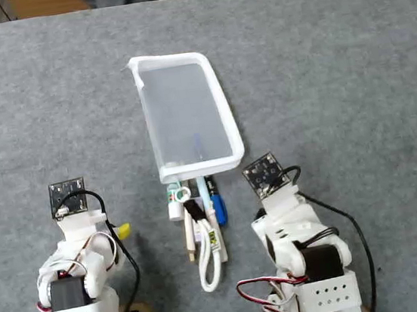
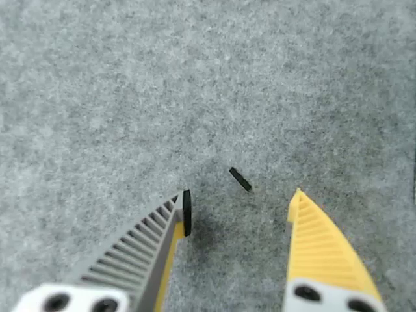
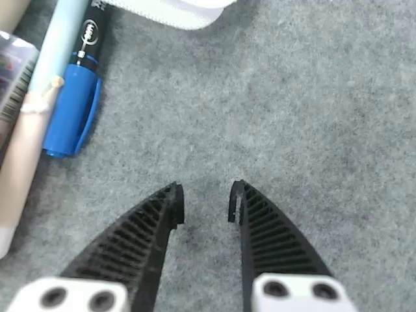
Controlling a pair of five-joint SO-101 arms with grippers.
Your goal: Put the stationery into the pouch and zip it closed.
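Barely begun: the loose stationery bundle (image 1: pixel 198 210), with its blue capped marker (image 3: pixel 68 104), lies outside the mouth of the translucent white-rimmed pouch (image 1: pixel 188 113). The left gripper (image 2: pixel 242 205) gapes wide and holds nothing. The right gripper (image 3: pixel 205 198) is partly open and also empty, with the marker just beside its fingers and the pouch beyond their tips. Loading and zipping remain.

A pouch (image 1: pixel 188 116) lies in the middle of the table (image 1: pixel 350 70), the stationery (image 1: pixel 200 225) bunched against its near end, with the left gripper (image 2: pixel 237 208) apart on the bundle's left and the right gripper (image 3: pixel 205 198) near the marker (image 3: pixel 71 110) on its right.
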